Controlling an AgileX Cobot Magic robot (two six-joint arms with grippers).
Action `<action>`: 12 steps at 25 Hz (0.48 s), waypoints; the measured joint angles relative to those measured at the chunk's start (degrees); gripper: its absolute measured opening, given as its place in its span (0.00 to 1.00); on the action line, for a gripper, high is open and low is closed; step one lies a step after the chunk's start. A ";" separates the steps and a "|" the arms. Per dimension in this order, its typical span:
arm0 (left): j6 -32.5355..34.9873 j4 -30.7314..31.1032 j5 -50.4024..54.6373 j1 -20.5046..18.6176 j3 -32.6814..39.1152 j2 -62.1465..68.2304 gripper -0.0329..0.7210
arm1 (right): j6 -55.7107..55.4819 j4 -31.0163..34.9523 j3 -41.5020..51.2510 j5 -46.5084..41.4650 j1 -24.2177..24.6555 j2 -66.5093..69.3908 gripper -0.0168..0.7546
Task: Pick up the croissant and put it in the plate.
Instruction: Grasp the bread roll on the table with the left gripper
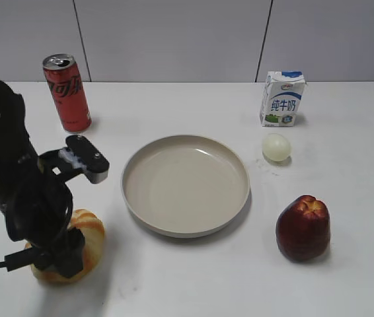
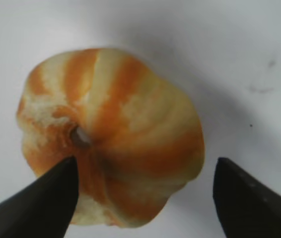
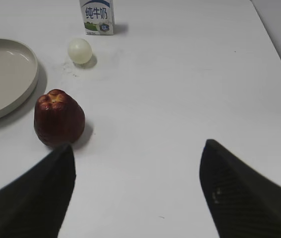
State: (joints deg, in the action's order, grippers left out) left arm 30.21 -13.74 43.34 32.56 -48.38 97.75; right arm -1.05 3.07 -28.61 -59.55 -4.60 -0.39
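Note:
The croissant (image 1: 92,236), pale tan with orange-brown stripes, lies on the white table at the front left. In the left wrist view the croissant (image 2: 115,109) fills the middle. My left gripper (image 2: 145,161) is open, with a finger on each side of the croissant's near part; the left finger is right by it and the right finger is apart from it. In the exterior view the left arm covers part of the croissant, and the left gripper (image 1: 60,263) is low over it. The beige plate (image 1: 187,181) sits empty in the middle, and its edge shows in the right wrist view (image 3: 1,74). My right gripper (image 3: 138,145) is open and empty over bare table.
A red soda can (image 1: 67,92) stands at the back left. A milk carton (image 1: 283,99) stands at the back right, a pale egg (image 1: 276,147) in front of it. A dark red apple (image 1: 303,228) sits right of the plate and near my right gripper's left finger (image 3: 58,119).

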 joint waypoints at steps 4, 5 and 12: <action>0.00 0.07 -1.58 0.00 -0.43 4.33 0.89 | 0.00 0.00 0.00 0.00 0.00 0.00 0.78; -0.05 0.07 -1.95 0.00 -0.47 4.79 0.88 | 0.00 0.00 0.00 0.00 0.00 0.00 0.78; -0.05 0.70 -2.46 0.06 -0.61 5.56 0.64 | 0.05 0.00 0.00 0.00 0.00 0.00 0.78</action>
State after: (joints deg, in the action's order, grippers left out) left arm 30.16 -13.04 40.88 32.62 -48.99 103.31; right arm -1.00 3.07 -28.61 -59.55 -4.60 -0.39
